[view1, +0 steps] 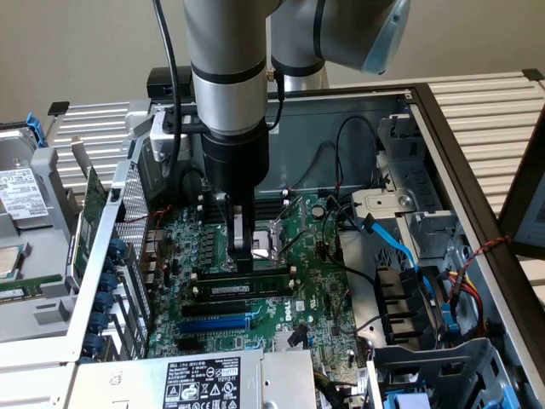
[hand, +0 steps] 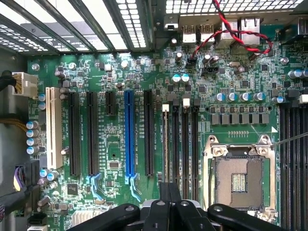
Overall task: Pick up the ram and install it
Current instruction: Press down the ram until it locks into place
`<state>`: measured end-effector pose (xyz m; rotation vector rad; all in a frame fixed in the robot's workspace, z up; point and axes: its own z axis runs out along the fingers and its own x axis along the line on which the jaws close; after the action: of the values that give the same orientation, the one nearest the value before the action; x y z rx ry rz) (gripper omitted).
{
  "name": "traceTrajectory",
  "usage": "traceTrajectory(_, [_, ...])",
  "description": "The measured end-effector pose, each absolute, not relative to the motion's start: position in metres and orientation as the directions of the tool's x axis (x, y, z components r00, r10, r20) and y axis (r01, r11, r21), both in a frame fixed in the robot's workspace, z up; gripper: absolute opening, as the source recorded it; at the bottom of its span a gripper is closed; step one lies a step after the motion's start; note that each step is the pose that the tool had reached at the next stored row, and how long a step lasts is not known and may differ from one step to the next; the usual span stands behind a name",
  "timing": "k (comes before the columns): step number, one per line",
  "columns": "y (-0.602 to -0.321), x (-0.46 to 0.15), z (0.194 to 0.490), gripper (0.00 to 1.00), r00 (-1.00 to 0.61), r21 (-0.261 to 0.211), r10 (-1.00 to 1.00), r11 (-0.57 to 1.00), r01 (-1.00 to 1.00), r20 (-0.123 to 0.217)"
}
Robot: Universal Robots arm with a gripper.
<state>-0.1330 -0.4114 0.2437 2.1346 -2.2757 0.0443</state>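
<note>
Hovering inside the open computer case (view1: 443, 128), the end effector (view1: 243, 256) sits closed, fingertips above the ram (view1: 247, 286), which stands in a black memory slot on the motherboard (view1: 319, 281). In the wrist view, the closed end effector (hand: 170, 202) is above the ram (hand: 166, 144), beside the blue slot (hand: 129, 134) and CPU socket (hand: 239, 178).

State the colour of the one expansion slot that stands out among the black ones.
Blue. The blue slot shows best in the wrist view, standing between black slots on the green motherboard.
</note>
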Motion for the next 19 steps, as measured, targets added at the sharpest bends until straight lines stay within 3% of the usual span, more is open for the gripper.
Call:
traceTrajectory(9, [-0.4115, -0.1331, 0.2438, 0.11, -0.068, -0.006, -0.997, 0.068, -0.998, 0.035])
traceTrajectory(19, [-0.4115, -0.1331, 0.2438, 0.11, -0.217, -0.006, -0.976, 0.217, -0.976, 0.035])
